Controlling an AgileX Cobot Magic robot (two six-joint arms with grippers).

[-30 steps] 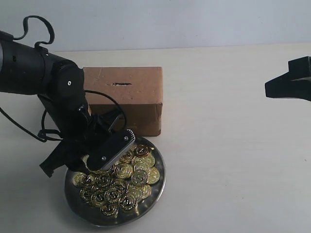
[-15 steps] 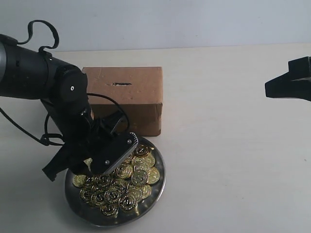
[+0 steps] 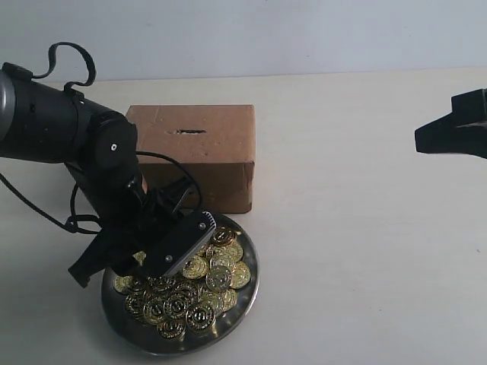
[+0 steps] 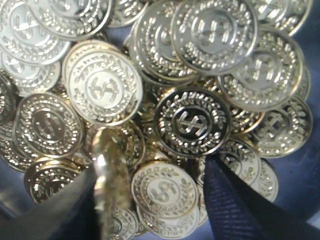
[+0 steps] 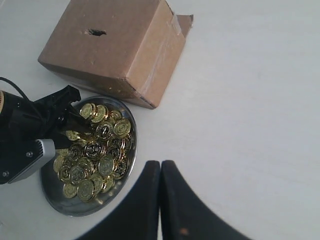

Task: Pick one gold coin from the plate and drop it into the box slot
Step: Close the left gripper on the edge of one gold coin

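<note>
The shiny silver plate holds a heap of gold coins in front of the brown box, whose dark slot is on its top face. My left gripper is tilted down into the left side of the heap. In the left wrist view it is open, fingers apart among the coins. One coin stands on edge against one finger, and a flat coin lies between the fingers. My right gripper is shut on nothing, high at the right.
The right wrist view shows the plate's rim, the coins, the box with its slot and a loose tape flap. The left arm's black cable loops above it. Pale tabletop lies to the right.
My left arm has shifted slightly down, pushing its gripper deeper into the coin heap. The right gripper has not moved.
</note>
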